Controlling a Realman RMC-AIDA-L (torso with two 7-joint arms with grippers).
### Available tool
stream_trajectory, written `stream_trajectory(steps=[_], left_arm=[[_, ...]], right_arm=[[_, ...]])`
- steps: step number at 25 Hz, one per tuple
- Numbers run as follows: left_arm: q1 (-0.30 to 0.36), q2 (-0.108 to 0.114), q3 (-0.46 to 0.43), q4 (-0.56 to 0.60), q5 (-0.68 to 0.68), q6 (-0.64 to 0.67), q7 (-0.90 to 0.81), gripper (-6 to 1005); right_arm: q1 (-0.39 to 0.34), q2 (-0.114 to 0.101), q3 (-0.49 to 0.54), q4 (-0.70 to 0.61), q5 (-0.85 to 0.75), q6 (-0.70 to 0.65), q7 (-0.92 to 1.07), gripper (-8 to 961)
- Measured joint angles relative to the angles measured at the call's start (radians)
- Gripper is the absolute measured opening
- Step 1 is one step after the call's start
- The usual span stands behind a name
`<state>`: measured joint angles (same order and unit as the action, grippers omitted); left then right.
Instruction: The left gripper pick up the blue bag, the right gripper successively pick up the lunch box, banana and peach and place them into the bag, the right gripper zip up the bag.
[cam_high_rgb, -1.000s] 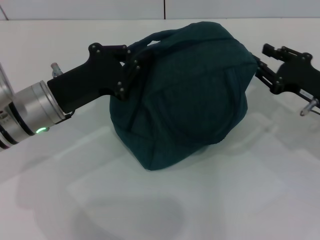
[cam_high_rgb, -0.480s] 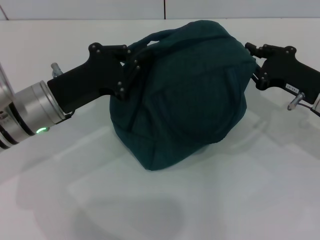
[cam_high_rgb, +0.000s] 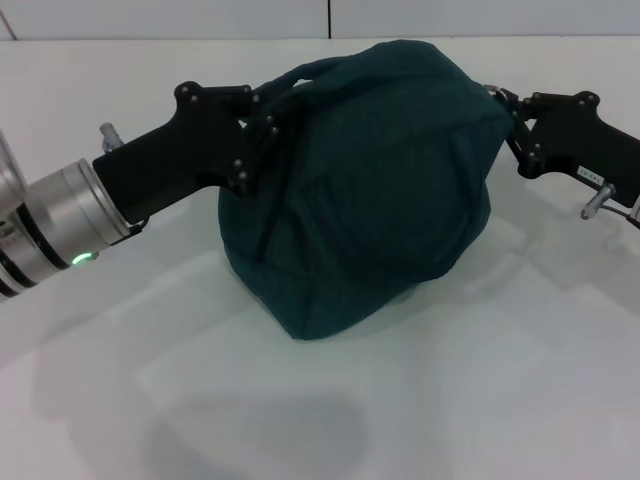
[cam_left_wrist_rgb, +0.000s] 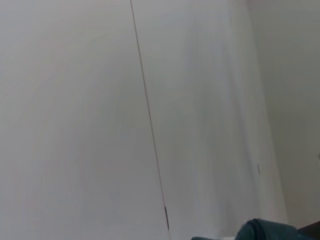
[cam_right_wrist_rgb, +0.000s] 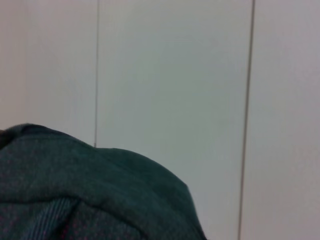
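The blue bag (cam_high_rgb: 370, 180) stands bulging in the middle of the white table, its closed side towards me. My left gripper (cam_high_rgb: 268, 118) is shut on a loop handle at the bag's top left and holds it up. My right gripper (cam_high_rgb: 503, 110) is pressed against the bag's top right edge. A corner of the bag shows in the left wrist view (cam_left_wrist_rgb: 260, 231), and its fabric fills the lower part of the right wrist view (cam_right_wrist_rgb: 75, 200). The lunch box, banana and peach are out of view.
The white table (cam_high_rgb: 450, 400) stretches in front of the bag. A pale wall with thin vertical seams (cam_left_wrist_rgb: 150, 150) stands behind it.
My right gripper has closed at the bag's top right edge. The left gripper and the bag have barely moved.
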<state>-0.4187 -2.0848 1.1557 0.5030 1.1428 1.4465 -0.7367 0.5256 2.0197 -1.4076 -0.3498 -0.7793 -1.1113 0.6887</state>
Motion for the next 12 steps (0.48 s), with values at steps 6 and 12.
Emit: stream_trajectory(steps=[6,12], left_arm=[[0.0,0.0,-0.002,0.0,-0.003,-0.001,0.0,40],[-0.007,-0.001,-0.002,0.0,-0.005,-0.002,0.0,40]], right_arm=[[-0.004,-0.002,0.002,0.008,0.002,0.053,0.003,18],[-0.006,0.0,-0.003,0.011,-0.002,0.08,0.008,18]])
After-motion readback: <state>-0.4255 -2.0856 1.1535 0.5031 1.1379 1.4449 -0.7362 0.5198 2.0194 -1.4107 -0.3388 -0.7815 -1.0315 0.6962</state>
